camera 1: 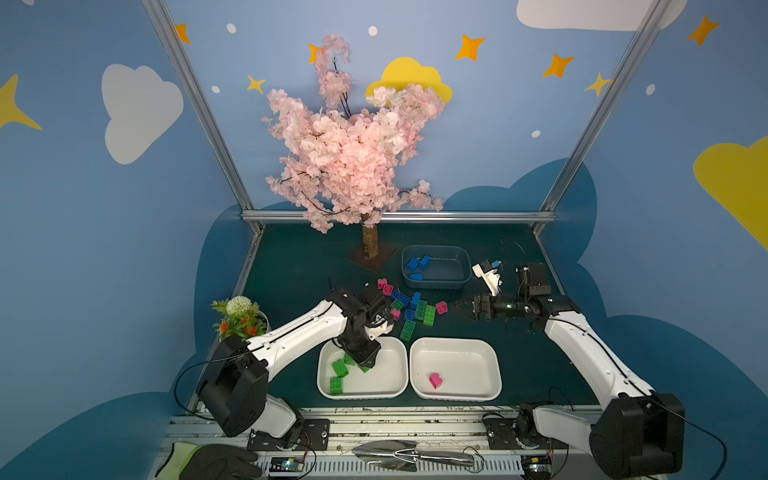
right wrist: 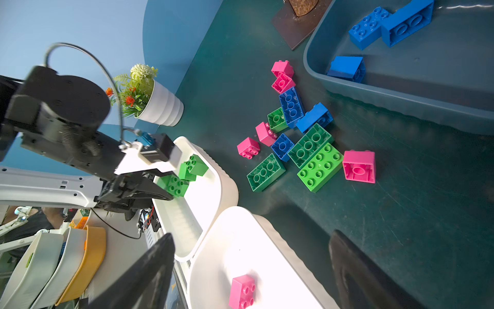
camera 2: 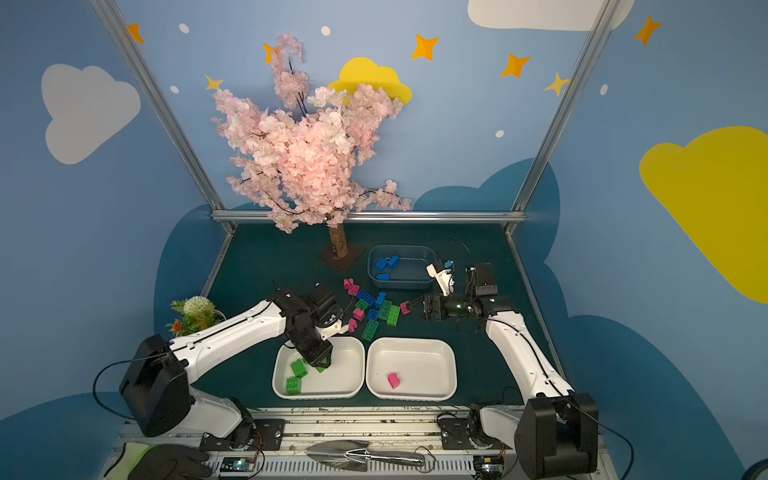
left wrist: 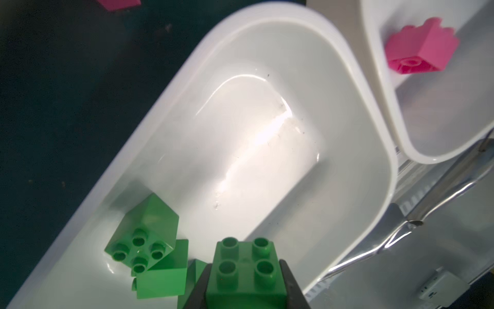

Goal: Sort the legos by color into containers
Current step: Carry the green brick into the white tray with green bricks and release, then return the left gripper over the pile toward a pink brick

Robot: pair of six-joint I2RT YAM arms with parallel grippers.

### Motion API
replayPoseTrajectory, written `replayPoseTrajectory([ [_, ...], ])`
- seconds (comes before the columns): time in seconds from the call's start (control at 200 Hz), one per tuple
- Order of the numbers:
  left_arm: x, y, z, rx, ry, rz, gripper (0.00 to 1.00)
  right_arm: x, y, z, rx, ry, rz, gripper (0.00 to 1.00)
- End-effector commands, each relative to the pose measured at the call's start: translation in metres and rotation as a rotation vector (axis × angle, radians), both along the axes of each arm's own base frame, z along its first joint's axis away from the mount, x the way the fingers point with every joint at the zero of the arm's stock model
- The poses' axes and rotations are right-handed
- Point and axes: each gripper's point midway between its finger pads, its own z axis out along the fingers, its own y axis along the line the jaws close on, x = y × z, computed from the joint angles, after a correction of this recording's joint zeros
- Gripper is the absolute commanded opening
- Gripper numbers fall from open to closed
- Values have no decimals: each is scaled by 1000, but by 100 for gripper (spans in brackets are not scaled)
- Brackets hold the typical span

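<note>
gripping a square green brick (left wrist: 246, 256) in my left claw (left wrist: 244, 283) over the shallow white tray (camera 1: 384, 376) where greens (left wrist: 141, 240) belong, right claw (camera 1: 457, 306) gaping.

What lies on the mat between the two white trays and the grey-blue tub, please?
The unsorted pile of green, blue and pink legos lies there, between the white trays and the tub; both top views show it.

From where I stand, no writing, label, brand or number on anything here is readable.
</note>
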Motion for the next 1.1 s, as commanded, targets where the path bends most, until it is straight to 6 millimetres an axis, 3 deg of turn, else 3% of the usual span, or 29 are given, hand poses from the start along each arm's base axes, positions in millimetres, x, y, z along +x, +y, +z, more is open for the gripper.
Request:
replayPoseTrajectory([
  [0.0, 5, 9, -4, 48, 11, -31, 30, 0, 3, 11, 9, -34, 20, 89],
  [0.13, -3, 3, -11, 35, 87, -51, 32, 0, 3, 10, 7, -30, 17, 89],
  [0.34, -1, 8, -16, 94, 112, -37, 33, -2, 1, 11, -2, -34, 16, 89],
  [0.691, 13, 21, 10, 138, 112, 11, 61, -1, -1, 15, -14, -45, 10, 89],
  [0.821, 42, 9, 24, 50, 6, 56, 70, 3, -2, 17, -16, -53, 1, 89],
  [0.916, 76, -5, 33, -3, -89, 124, 72, 7, -2, 20, -15, -61, -6, 89],
  [1.096, 140, -19, 28, -19, -202, 313, 74, 11, -4, 24, -23, -80, -27, 89],
])
